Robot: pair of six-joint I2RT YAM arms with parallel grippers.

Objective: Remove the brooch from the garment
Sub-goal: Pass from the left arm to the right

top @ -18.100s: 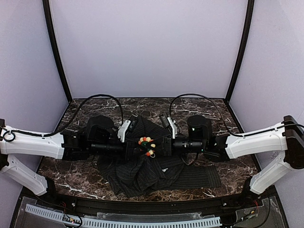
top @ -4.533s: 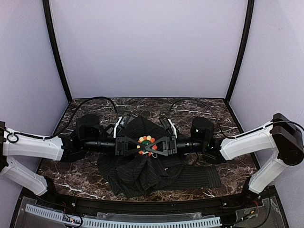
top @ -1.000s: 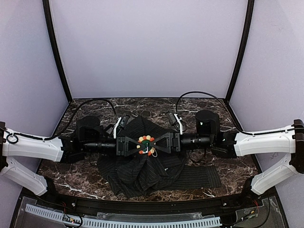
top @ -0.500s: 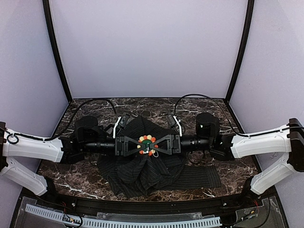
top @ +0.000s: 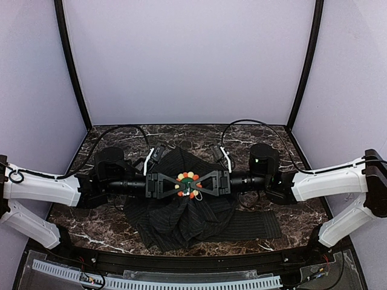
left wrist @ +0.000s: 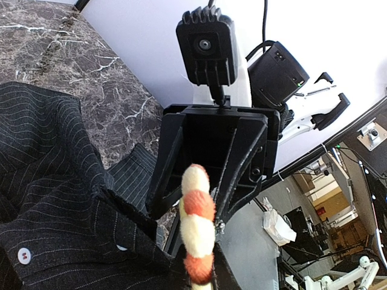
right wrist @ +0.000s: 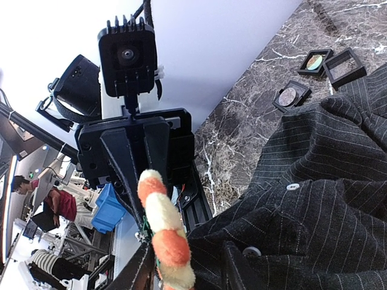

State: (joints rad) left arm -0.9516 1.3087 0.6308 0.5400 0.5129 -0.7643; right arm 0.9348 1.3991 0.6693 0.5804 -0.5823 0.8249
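Observation:
The brooch (top: 188, 183), round with a green centre and orange, red and white beads, is held up between the tips of my two grippers, above the dark pinstriped garment (top: 181, 220). My left gripper (top: 179, 185) reaches it from the left and my right gripper (top: 198, 182) from the right, tips meeting at its rim. Both are rolled on their sides. In the left wrist view the brooch (left wrist: 198, 229) stands edge-on between my fingers (left wrist: 245, 269), with fabric (left wrist: 54, 199) beside it. In the right wrist view the brooch (right wrist: 162, 226) and a fold of fabric (right wrist: 326, 199) lie between my fingers (right wrist: 136, 272).
Three small square black boxes (right wrist: 314, 60) lie on the marble table (right wrist: 254, 103) beyond the garment. A sleeve (top: 254, 225) stretches to the right on the table. Black frame posts and pale walls enclose the table; cables arch behind both wrists.
Since 18 s ago the left gripper drew back a little and both tips settled at the brooch. Over the last second the right forearm shifted slightly; the brooch stayed put.

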